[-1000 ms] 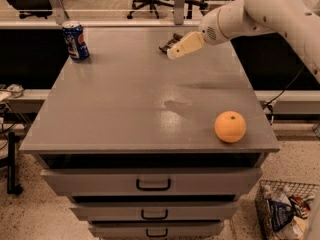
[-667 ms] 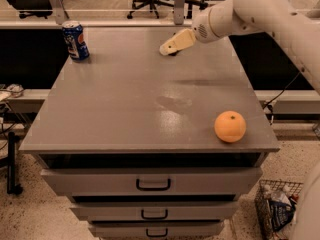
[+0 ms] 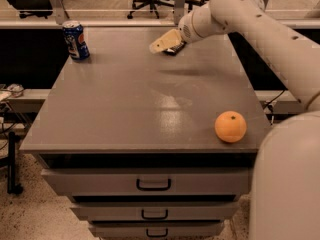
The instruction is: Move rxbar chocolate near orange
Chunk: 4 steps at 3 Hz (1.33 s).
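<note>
Shifted left since a second ago: cream gripper [image 3: 162, 43], now right at flat black-wrapped rxbar chocolate [image 3: 176, 49], well behind and left of round bright orange [image 3: 230, 126]. Open or closed: can't tell.

gripper [image 3: 161, 43] at back, orange [image 3: 230, 126] front right

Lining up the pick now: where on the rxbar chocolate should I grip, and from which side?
Probably from above, pinching the rxbar chocolate across its short width near mid-length. It lies flat on the table near the far edge, so its low sides offer little from the side. The gripper is right at it and hides most of the bar, so its exact heading is unclear.
</note>
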Tool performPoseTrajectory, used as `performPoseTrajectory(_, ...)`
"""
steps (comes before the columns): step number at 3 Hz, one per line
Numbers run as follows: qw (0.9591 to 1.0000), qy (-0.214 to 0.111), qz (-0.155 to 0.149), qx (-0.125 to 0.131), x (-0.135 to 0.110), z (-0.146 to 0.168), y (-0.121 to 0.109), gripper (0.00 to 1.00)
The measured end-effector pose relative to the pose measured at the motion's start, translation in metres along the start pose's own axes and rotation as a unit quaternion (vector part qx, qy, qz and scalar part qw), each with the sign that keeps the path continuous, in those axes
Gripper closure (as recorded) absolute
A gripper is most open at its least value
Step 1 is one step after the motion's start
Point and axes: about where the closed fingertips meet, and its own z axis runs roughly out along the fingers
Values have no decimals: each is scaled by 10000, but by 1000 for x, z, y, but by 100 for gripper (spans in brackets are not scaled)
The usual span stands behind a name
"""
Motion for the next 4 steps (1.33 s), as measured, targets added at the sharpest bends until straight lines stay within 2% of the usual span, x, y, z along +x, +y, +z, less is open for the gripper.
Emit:
performPoseTrajectory(1, 9997, 193, -34, 162, 7, 30, -18, 0)
performPoseTrajectory(3, 9982, 497, -77, 329, 27, 60, -47, 0)
performPoseTrajectory(4, 9984, 507, 48, 246, 33, 68, -53, 18)
